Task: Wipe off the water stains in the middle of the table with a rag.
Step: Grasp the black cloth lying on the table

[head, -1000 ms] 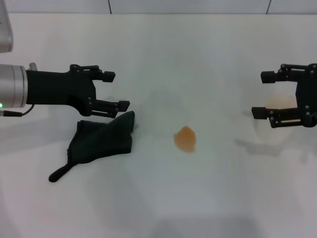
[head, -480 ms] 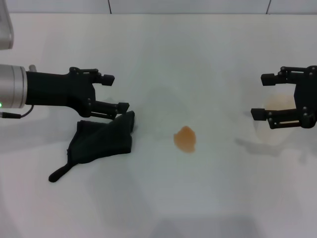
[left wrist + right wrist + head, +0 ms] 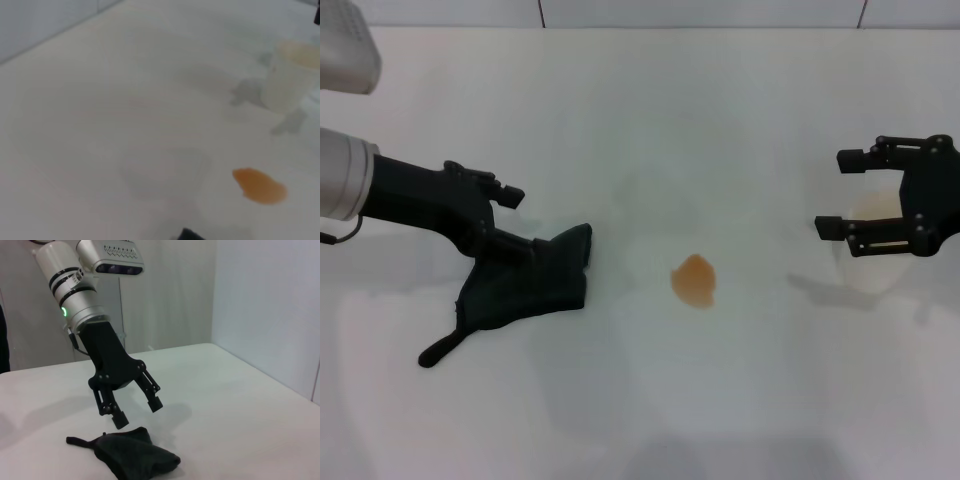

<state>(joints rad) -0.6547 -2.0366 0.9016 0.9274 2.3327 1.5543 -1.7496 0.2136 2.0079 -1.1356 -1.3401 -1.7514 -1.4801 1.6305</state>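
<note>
Orange-tan water stain [image 3: 695, 281] sat unwiped mid-table [image 3: 650, 120]. Rag [image 3: 525, 285] lay toward the left edge, ungrasped. My left gripper [image 3: 520, 218] hung spread just above it, holding nothing. Right gripper [image 3: 840, 192] idled spread near the right edge. Everything remained.

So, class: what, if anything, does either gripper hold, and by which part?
Nothing. The left gripper hangs open above the dark green-black cloth rag; the right gripper is open, empty.

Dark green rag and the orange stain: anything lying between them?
No. Head view shows only bare white table between the dark green cloth rag and orange liquid stain.
</note>
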